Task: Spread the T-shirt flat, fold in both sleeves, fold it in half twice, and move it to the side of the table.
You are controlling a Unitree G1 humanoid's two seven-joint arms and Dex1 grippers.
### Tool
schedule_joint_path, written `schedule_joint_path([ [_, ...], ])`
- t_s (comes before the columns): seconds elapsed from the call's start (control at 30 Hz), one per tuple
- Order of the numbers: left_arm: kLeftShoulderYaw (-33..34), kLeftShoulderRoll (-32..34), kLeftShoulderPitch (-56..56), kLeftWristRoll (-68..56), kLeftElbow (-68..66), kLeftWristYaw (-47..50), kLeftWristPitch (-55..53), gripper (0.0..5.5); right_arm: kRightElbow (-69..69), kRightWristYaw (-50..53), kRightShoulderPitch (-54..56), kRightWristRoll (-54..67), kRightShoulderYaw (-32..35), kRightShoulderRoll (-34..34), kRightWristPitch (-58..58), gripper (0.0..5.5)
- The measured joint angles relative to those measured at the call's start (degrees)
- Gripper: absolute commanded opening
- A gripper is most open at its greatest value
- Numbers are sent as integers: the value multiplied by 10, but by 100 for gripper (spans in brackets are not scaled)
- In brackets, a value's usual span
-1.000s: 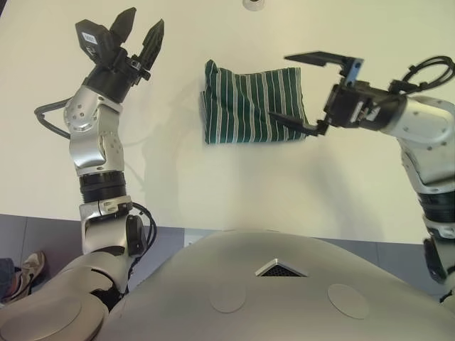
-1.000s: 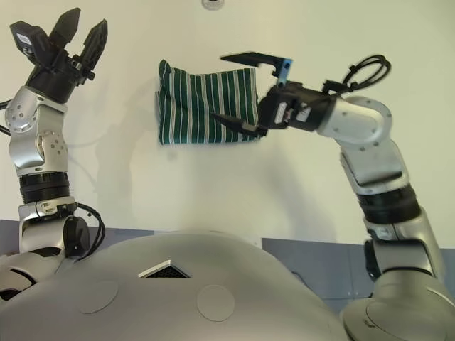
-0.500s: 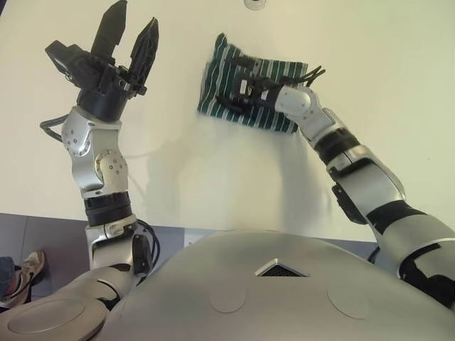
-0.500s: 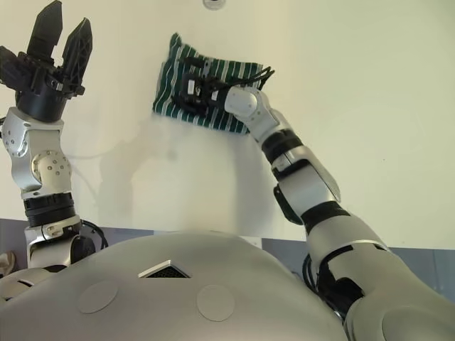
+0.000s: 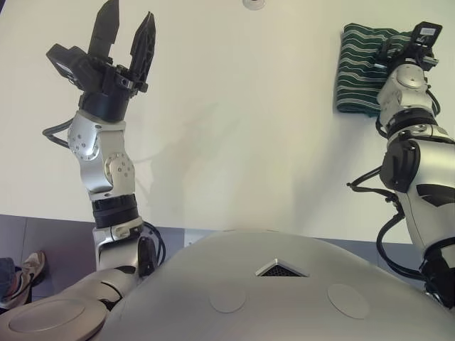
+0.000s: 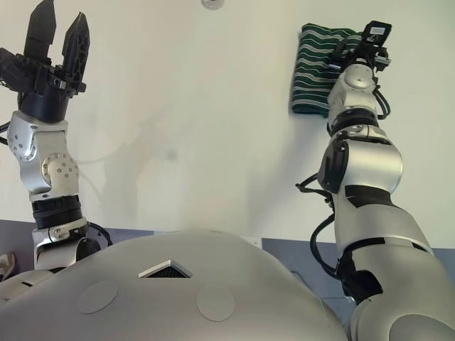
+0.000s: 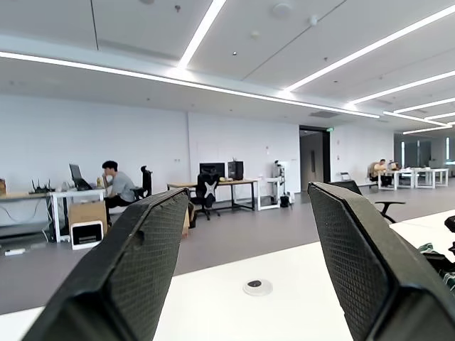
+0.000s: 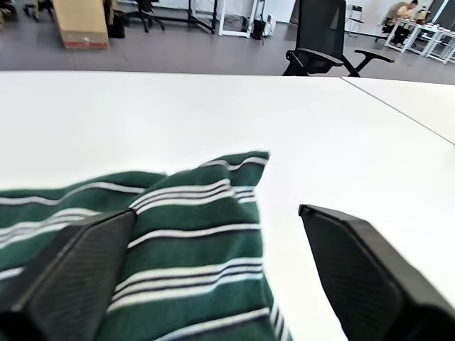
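Both sets of jaws found apart. Spotted left gripper [image 5: 129, 21] raised at upper left, folded striped T-shirt [image 5: 355, 67] at upper right on table [image 5: 249, 142]. Caught, from right wrist, right gripper [image 8: 217, 213] straddling the cloth's edge.

T-shirt [image 5: 355, 71] and right hand [image 8: 220, 273] now far right on the table [image 5: 234, 142]

Open office: white walls [image 7: 57, 135], grey floor [image 7: 242, 238], linear ceiling lights [image 7: 202, 28]. Desks [image 7: 245, 183] and a black office chair [image 8: 320, 32] stand behind the white counter [image 5: 249, 142].
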State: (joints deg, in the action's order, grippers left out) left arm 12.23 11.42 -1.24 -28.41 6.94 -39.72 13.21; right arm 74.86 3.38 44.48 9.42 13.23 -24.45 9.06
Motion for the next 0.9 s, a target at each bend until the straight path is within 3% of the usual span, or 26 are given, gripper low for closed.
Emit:
schedule_joint_path([
  [0.1,-8,-2,-1,45,-25,12,51,308,-83,-162,-2,65,43,10,104,428],
  [0.17,-12,-2,-8,138,-52,56,115,308,-174,-173,-14,51,36,12,205,428],
  [0.23,-14,-2,-32,282,-89,145,200,308,-317,-130,-86,-57,-2,28,340,428],
  [0.33,-21,-24,-50,376,-117,242,258,308,-484,-117,-206,-197,-87,64,456,428],
  [0.4,-38,-36,-40,394,-133,267,280,308,-544,-204,-274,-67,-136,95,392,428],
  [0.5,-51,-44,-34,395,-161,278,293,308,-617,-325,-348,158,-159,118,251,428],
  [0.6,-62,-69,-34,284,-222,252,277,308,-662,-464,-402,349,-161,133,100,428],
  [0.77,-75,-96,-21,152,-208,214,181,308,-709,-492,-427,335,-163,163,85,428],
  [0.9,-87,-114,5,147,-124,249,91,308,-770,-451,-439,287,-165,185,82,428],
])
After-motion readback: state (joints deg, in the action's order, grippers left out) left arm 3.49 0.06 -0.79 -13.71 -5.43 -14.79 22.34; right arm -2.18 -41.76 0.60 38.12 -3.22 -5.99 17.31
